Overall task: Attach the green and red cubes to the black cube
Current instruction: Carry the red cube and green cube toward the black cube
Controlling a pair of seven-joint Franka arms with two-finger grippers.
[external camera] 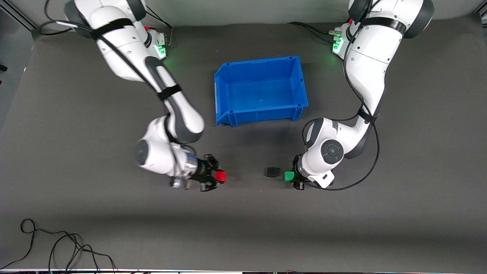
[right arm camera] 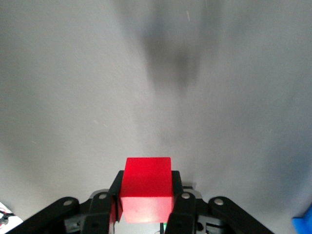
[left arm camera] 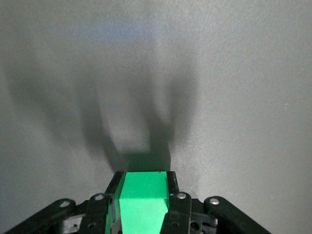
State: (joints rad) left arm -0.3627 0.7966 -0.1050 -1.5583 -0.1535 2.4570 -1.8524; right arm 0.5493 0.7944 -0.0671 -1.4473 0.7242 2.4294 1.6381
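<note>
From the front camera, the right gripper (external camera: 217, 177) is hanging over the grey mat (external camera: 76, 152) toward the right arm's end of the table, its fingers closing tight on the red cube (external camera: 220, 176), which is showing at the tip of the claw. The left gripper (external camera: 292, 176) is sitting over the mat toward the left arm's end, pinching the green cube (external camera: 289, 176) between its fingers. The black cube (external camera: 271, 172) is lying on the mat between the two grippers, just beside the green cube and well apart from the red one; whether green and black are touching cannot be told. The blue bin (external camera: 222, 82) is standing farther from the camera than all three cubes, midway between the arms. In the left wrist view, the left gripper (left arm camera: 143, 197) is clamping the green cube (left arm camera: 141, 204) between both fingers (left arm camera: 171, 187), with the jaws narrowed to the cube's width and bare mat (left arm camera: 234, 97) with the claw's shadow lying below. In the right wrist view, the right gripper (right arm camera: 146, 195) is gripping the red cube (right arm camera: 146, 187) in the same way, fingers (right arm camera: 176, 187) pressing on its two sides, over plain mat (right arm camera: 73, 97), and a corner of the blue bin (right arm camera: 303, 225) is peeking in at the picture's edge.
</note>
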